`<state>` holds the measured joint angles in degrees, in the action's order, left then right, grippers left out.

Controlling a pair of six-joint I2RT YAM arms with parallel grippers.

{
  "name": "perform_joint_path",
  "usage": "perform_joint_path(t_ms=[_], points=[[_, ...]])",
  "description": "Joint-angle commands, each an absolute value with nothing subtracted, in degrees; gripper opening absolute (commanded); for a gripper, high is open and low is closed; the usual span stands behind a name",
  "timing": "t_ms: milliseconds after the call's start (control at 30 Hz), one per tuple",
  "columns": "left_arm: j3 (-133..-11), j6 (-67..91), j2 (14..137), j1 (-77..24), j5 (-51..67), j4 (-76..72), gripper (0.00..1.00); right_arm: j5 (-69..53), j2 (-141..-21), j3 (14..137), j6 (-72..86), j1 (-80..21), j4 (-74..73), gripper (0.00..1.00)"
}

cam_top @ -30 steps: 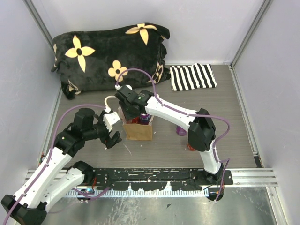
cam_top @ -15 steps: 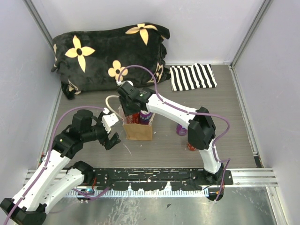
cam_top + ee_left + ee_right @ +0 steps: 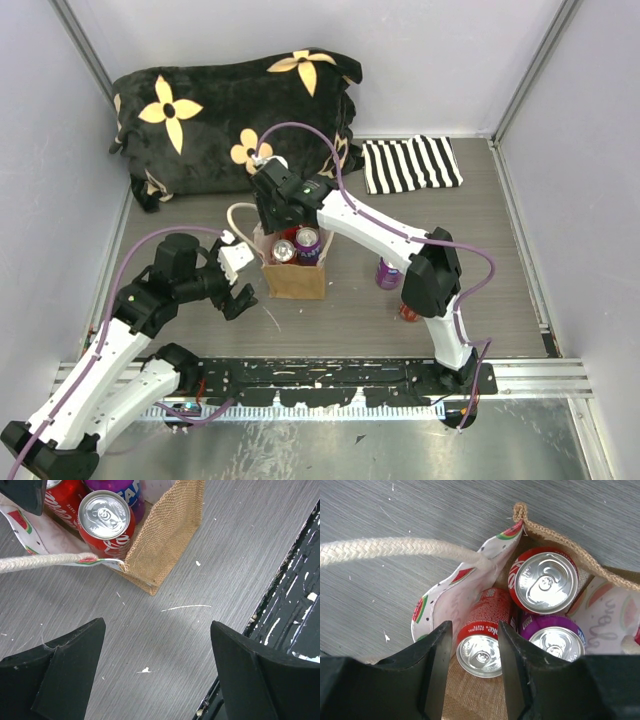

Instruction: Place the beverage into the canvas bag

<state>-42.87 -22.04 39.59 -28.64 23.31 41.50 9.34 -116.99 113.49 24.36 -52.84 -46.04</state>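
On the grey surface (image 3: 480,250): canvas bag (image 3: 295,278) holds cans, both pincers empty.
Black flowered cushion (image 3: 230,110) at back; bag stands upright in front of it, purple beverage can (image 3: 308,243) inside, next to two red cans (image 3: 543,580). Right pincer (image 3: 285,215) hovers just above the bag mouth, fingers spread, gripping nothing. Left pincer (image 3: 157,630) is raised beside the bag, spread wide.
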Motion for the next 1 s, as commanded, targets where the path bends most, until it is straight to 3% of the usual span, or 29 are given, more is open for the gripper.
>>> perform_joint_path(t_ms=[0, 233, 433, 733, 967], points=[[-44.9, -23.0, 39.4, -28.9, 25.2, 41.5, 0.93, 11.7, -113.0, 118.9, 24.9, -52.8, -47.9, 0.48], [-46.7, -24.1, 40.8, -30.5, 25.5, 41.3, 0.92, 14.5, -114.2, 128.6, 23.5, -50.2, -55.1, 0.50], [-48.4, -25.1, 41.7, -33.4, 25.9, 40.8, 0.92, 15.2, -109.7, 125.3, 24.8, -48.1, -59.7, 0.51], [-50.9, -29.6, 45.8, -37.1, 23.6, 37.2, 0.93, 22.7, -99.2, 119.3, 25.9, -41.0, -67.0, 0.77], [-49.5, -30.8, 46.1, -38.4, 23.0, 36.2, 0.93, 19.3, -90.8, 102.3, 25.3, -35.0, -67.8, 0.82]])
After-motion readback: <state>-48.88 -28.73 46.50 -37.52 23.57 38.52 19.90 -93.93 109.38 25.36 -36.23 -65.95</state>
